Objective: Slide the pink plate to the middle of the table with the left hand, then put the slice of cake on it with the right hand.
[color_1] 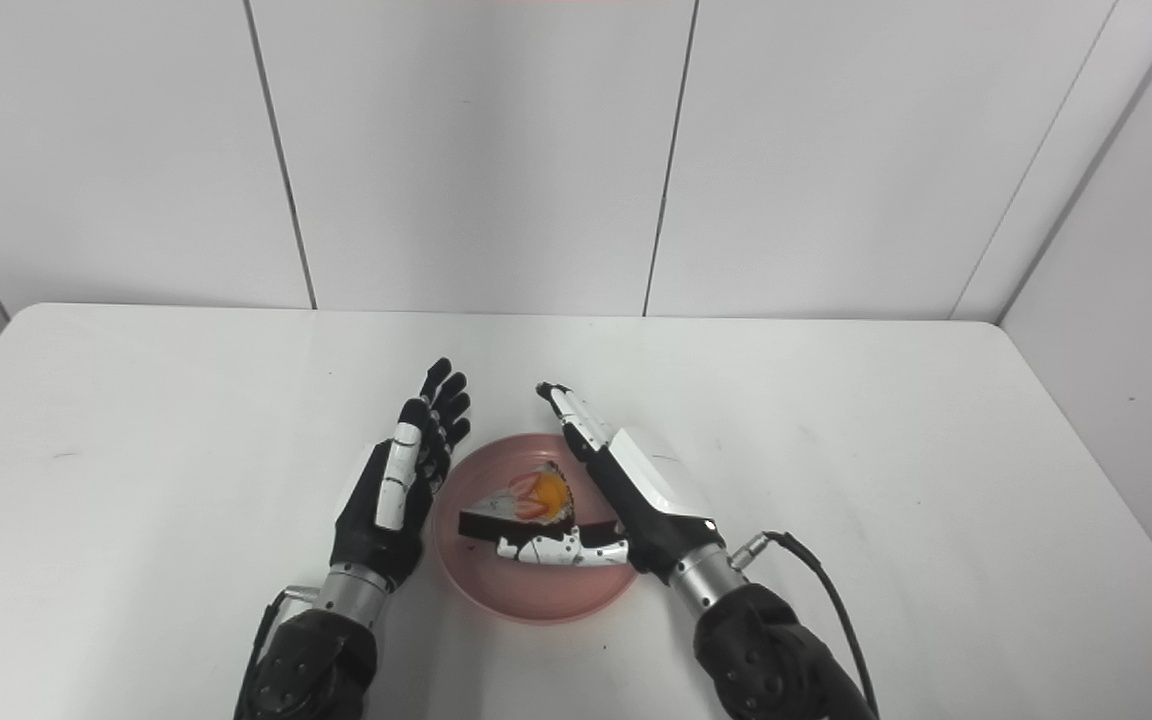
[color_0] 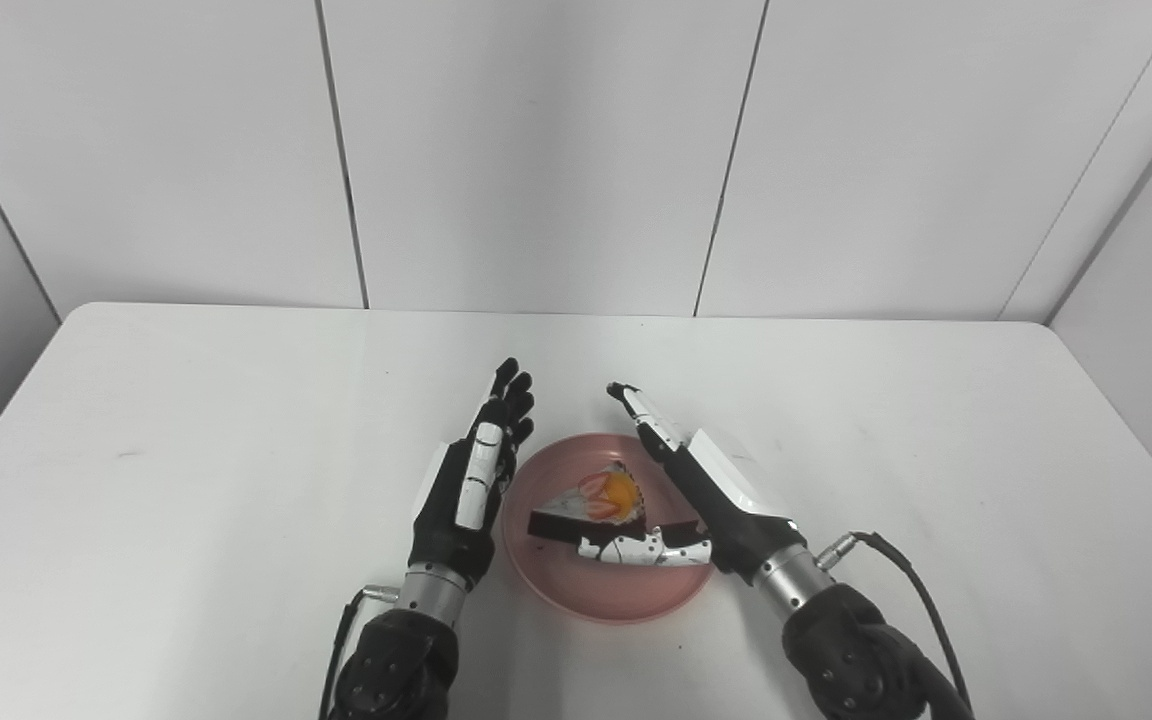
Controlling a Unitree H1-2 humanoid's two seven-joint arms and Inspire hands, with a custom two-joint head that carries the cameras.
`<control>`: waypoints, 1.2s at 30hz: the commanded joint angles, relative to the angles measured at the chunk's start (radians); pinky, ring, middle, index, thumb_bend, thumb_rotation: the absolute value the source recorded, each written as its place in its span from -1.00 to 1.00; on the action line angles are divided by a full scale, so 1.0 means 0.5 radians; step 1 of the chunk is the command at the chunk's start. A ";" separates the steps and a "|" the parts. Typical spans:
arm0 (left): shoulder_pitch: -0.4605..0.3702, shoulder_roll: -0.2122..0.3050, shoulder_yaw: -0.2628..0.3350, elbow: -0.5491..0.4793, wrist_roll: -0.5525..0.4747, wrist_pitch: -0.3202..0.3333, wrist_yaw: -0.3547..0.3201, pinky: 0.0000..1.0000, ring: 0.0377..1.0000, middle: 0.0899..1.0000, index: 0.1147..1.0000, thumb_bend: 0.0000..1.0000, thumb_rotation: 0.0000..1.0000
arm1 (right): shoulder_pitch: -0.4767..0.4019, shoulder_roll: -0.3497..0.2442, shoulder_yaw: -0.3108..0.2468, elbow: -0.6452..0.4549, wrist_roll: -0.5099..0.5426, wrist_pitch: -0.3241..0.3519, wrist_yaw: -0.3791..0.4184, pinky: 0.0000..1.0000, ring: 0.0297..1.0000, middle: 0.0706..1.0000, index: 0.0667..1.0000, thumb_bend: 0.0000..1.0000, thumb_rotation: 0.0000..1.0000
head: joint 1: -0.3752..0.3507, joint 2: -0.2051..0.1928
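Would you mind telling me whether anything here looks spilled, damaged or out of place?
Nothing stands out. The slice of cake sits upright and whole on the pink plate, with no crumbs visible. The left hand is open beside the plate; the right hand is open, thumb by the cake.

White tabletop with rounded corners, enclosed by pale grey panelled walls with dark seams

On the desk, the plate sits near the front edge, about mid-width. The cake slice lies in the plate, toward its 12 o'clock side. The left hand stands at the plate's 9 o'clock; the right hand is at 3 o'clock, its thumb reaching across the plate below the slice.
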State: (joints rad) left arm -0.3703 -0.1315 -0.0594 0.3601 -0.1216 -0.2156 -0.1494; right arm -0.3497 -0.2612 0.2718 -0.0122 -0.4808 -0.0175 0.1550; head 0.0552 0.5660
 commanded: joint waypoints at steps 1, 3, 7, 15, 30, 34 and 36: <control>0.111 0.002 -0.012 0.049 -0.010 0.006 -0.023 1.00 1.00 1.00 0.96 0.23 1.00 | -0.015 -0.008 -0.053 -0.044 0.110 -0.116 -0.009 0.79 1.00 1.00 1.00 0.42 0.30 | -0.003 0.008; 0.117 0.010 -0.011 0.029 -0.010 0.016 -0.020 1.00 1.00 1.00 0.96 0.23 1.00 | 0.002 0.002 -0.074 -0.038 0.143 -0.132 -0.029 0.76 1.00 1.00 1.00 0.45 0.32 | -0.008 0.010; 0.124 0.028 -0.007 0.016 0.027 -0.028 0.008 1.00 1.00 0.99 0.97 0.22 1.00 | 0.050 0.071 -0.177 0.047 0.224 -0.255 -0.182 0.88 1.00 1.00 1.00 0.40 0.22 | -0.010 0.009; 0.128 0.126 -0.020 0.043 0.190 -0.200 0.060 1.00 1.00 1.00 0.99 0.22 1.00 | 0.088 0.283 -0.391 0.235 0.430 -0.491 -0.436 1.00 1.00 1.00 1.00 0.31 0.64 | -0.039 -0.010; 0.147 0.171 0.041 0.040 0.133 -0.128 0.083 1.00 1.00 1.00 1.00 0.27 1.00 | 0.084 0.480 -0.530 0.417 0.905 -0.518 -0.390 1.00 1.00 1.00 1.00 0.29 0.72 | -0.059 -0.018; 0.159 0.148 0.054 0.009 0.096 -0.044 0.099 1.00 1.00 1.00 1.00 0.30 1.00 | 0.084 0.486 -0.519 0.438 0.913 -0.501 -0.373 1.00 1.00 1.00 1.00 0.30 0.71 | -0.055 -0.015; 0.163 0.137 0.058 0.000 0.099 -0.020 0.115 1.00 1.00 1.00 1.00 0.32 1.00 | 0.085 0.489 -0.520 0.445 0.931 -0.493 -0.367 1.00 1.00 1.00 1.00 0.30 0.71 | -0.055 -0.015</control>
State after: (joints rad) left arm -0.3523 -0.0655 -0.0391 0.3280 -0.0673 -0.2382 -0.1016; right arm -0.2885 -0.0212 0.0120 0.2122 -0.0260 -0.2257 -0.0407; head 0.0261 0.5584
